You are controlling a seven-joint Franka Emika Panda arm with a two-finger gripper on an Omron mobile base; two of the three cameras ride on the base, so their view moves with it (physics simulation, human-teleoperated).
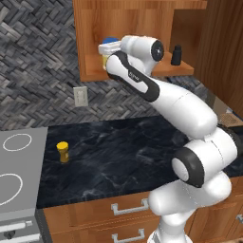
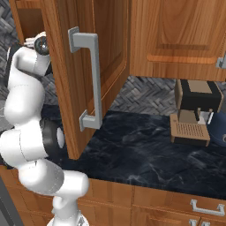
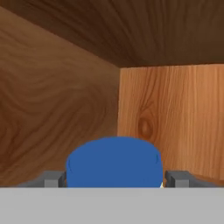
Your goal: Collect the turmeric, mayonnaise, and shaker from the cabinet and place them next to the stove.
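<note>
Hand view: gripper (image 3: 114,178) fingers flank the mayonnaise (image 3: 113,162) lid, contact unclear. Left base view: mayo in cabinet (image 1: 90,28) w/ shaker (image 1: 176,55); turmeric (image 1: 63,152) on counter (image 1: 118,152) near stove (image 1: 21,161).

Cabinet (image 1: 90,42) reddish wood, visible grain; countertop (image 1: 123,152) glossy black marble

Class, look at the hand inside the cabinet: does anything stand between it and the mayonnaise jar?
Nothing visible does. In the hand view the mayonnaise's blue lid sits directly between the hand's two fingertips, with bare cabinet wood behind it.
</note>
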